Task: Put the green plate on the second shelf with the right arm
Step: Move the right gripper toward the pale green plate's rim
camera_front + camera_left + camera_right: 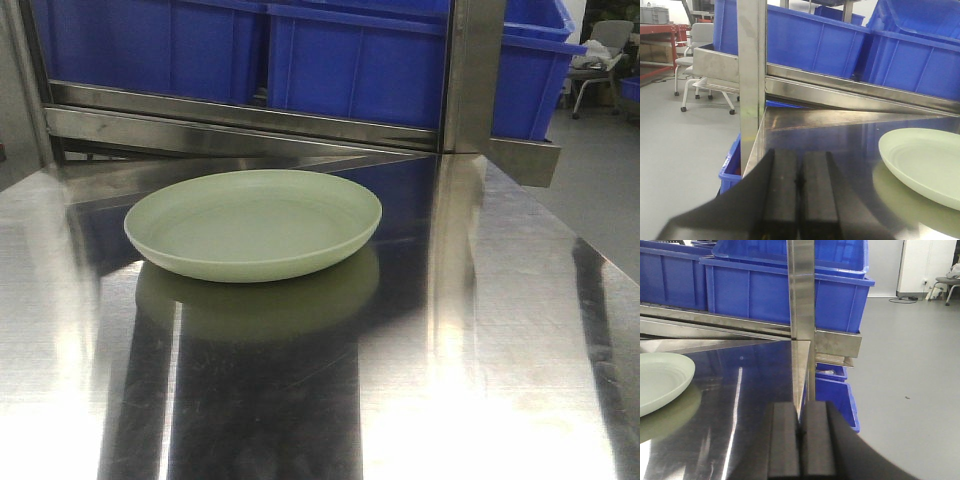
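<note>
So the green plate is sitting right side up and flat on the shiny steel table, roughly in the middle, with its reflection showing underneath it. Nothing is touching it. The left gripper is down low near the table's left edge with its two black fingers pressed tight against each other and nothing between them; from that wrist camera the plate is off to the right, well apart from the fingertips. Same deal on the other side: the right gripper is clamped closed on nothing, parked near the table's right edge, and the plate pokes into view on its left, also well clear of it. So the plate basically lies between the two arms, closer to neither as far as I can tell. Behind the plate there's a steel shelf rail carrying a row of big blue bins, plus an upright steel post at the back right corner.
</note>
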### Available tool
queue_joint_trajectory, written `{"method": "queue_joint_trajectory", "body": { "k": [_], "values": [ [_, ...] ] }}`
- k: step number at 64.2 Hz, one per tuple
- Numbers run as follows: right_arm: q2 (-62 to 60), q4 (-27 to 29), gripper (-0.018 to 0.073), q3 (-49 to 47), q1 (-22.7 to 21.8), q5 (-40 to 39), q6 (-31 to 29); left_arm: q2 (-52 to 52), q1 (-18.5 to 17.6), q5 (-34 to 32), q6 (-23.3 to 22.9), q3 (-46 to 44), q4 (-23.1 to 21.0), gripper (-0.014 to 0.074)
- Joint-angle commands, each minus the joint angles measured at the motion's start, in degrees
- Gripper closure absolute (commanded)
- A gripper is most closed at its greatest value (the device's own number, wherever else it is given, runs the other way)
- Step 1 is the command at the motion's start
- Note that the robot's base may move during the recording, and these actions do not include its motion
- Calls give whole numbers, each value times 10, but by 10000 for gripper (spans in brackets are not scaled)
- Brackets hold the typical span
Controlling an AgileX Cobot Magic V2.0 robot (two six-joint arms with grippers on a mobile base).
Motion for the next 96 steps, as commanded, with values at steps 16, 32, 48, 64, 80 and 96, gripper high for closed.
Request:
{"method": "queue_joint_trajectory", "body": {
  "k": [16,32,48,64,80,96],
  "values": [
    [-11,-4,529,-12,0,-90,-2,-10,-2,-47,-2,23,-2,465],
    [-3,-6,529,-77,0,-124,-2,-10,-2,-47,-2,23,-2,465],
    [147,1,529,-235,0,-3,-2,-10,-2,-47,-2,23,-2,465],
    [328,103,529,-321,1,45,-2,-10,-2,-47,-2,23,-2,465],
    [508,102,529,-412,66,126,-2,-10,-2,-47,-2,23,-2,465],
    [679,101,529,-524,123,107,-2,-10,-2,-47,-2,23,-2,465]
  ]
}}
